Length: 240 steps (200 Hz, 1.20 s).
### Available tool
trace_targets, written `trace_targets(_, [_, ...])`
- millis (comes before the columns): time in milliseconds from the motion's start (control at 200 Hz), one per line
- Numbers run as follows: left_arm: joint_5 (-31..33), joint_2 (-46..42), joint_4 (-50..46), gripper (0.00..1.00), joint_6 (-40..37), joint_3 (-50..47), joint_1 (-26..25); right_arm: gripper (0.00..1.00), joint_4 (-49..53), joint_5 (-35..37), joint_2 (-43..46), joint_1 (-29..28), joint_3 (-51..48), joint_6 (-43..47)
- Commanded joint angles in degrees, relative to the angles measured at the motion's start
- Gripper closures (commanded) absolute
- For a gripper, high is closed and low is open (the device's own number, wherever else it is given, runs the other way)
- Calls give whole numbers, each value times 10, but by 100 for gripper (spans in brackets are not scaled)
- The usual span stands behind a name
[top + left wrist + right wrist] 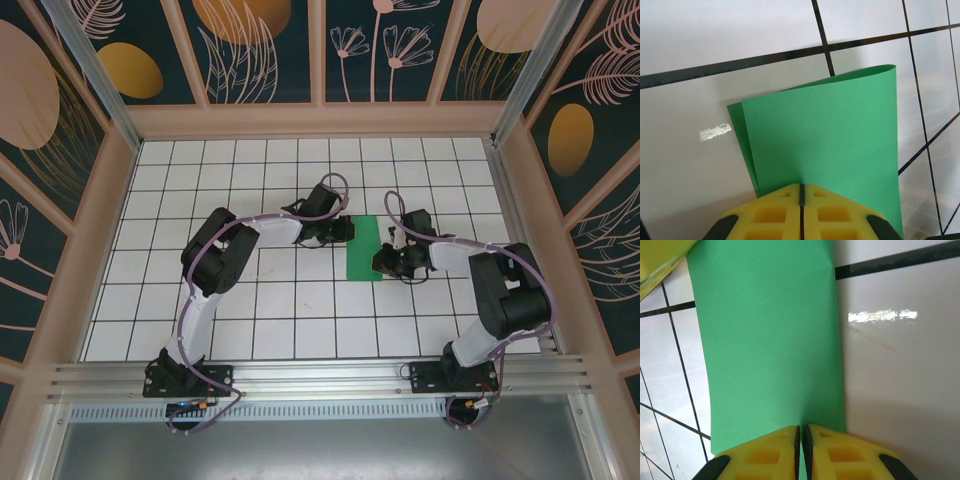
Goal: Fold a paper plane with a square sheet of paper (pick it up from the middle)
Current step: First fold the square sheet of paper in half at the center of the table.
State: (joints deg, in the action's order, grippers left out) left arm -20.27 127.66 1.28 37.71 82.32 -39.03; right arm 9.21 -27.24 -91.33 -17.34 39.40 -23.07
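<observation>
Both left pincer [801, 194] and right pincer [801, 434] pressing down on the square sheet of paper [364, 248] (folded over, two layers).

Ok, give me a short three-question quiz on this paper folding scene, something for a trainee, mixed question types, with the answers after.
1. True or false: the left gripper is pressing down on the green sheet.
2. In the left wrist view the sheet is: A) one flat layer, B) bent over into two layers, C) crumpled into a ball.
3. Fill the gap: the right gripper presses down on the ___.
Key: 1 true; 2 B; 3 green sheet.
</observation>
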Motion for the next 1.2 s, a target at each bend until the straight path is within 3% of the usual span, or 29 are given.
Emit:
trace_targets(0, [94, 70, -81, 91, -12, -25, 9, 85, 58, 31, 13, 0, -18, -7])
trace_targets(205, [93, 70, -81, 91, -12, -24, 9, 85, 73, -14, 52, -2, -11, -10])
trace_targets(465, [91, 70, -80, 91, -12, -23, 9, 85, 83, 21, 34, -3, -45, -15])
trace_targets(721, [88, 72, -79, 91, -13, -23, 9, 85, 73, 22, 102, -3, 49, -25])
trace_targets(911, [88, 72, -81, 91, -15, -23, 9, 84, 5, 55, 41, 9, 102, -46])
trace_targets(1196, [85, 73, -86, 91, -18, -21, 9, 86, -60, 48, -81, 12, 168, -62])
